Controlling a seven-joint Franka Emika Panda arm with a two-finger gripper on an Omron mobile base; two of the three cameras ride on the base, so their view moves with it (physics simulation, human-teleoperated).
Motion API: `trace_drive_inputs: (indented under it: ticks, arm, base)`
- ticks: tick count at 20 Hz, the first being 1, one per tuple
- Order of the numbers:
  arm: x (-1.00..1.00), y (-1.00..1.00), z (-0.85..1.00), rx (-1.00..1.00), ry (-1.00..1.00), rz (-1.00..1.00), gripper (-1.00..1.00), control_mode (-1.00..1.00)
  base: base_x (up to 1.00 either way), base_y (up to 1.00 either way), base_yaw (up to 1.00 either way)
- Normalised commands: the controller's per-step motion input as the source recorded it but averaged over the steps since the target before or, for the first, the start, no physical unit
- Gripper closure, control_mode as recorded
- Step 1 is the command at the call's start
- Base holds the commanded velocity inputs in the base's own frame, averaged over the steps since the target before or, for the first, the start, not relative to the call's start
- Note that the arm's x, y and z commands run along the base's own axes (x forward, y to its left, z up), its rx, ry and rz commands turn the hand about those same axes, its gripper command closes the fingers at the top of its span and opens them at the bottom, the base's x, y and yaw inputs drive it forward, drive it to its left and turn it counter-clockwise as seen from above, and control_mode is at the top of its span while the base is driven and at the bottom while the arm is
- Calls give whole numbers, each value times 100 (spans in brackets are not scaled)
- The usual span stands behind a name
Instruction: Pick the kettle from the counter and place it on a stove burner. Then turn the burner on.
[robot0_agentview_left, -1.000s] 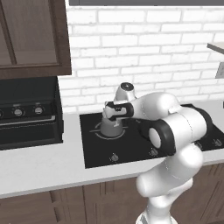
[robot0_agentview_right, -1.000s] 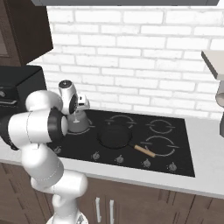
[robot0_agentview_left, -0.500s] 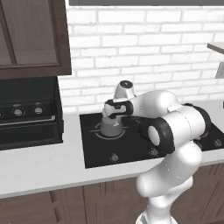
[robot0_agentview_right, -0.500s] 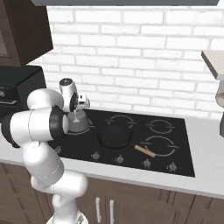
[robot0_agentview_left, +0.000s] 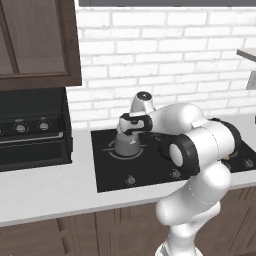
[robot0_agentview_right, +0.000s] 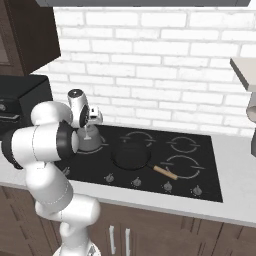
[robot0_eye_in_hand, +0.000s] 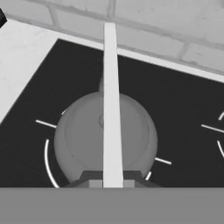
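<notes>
The small squat grey metal kettle (robot0_agentview_left: 127, 144) now stands on the large thin grey ring burner (robot0_eye_in_hand: 47, 162) of the glossy black glass cooktop (robot0_agentview_right: 200, 165), at the same height as a second ago, when it already stood on the burner. The end effector (robot0_agentview_left: 131, 131) is still clamped on its thin arched wire handle (robot0_eye_in_hand: 110, 100). In my judgement the placing is nearly finished; releasing and turning the burner on remain.

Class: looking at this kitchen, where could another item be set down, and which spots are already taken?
Free: the counter between the black oven and the cooktop, and the two right burner rings. Crowded: the stove burner under the kettle, and the pan beside it.
</notes>
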Motion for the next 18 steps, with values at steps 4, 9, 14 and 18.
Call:
trace_drive_inputs:
  ticks: [4,9,14,18]
  arm:
    - [0,0,0,0,0,0,-100,-100]
    - [0,0,0,0,0,0,-100,-100]
    - [-12,0,15,0,0,-1,-100,-100]
    - [-36,0,36,0,0,-1,-100,-100]
  base:
    - [0,0,0]
    - [0,0,0]
    - [0,0,0]
    - [0,0,0]
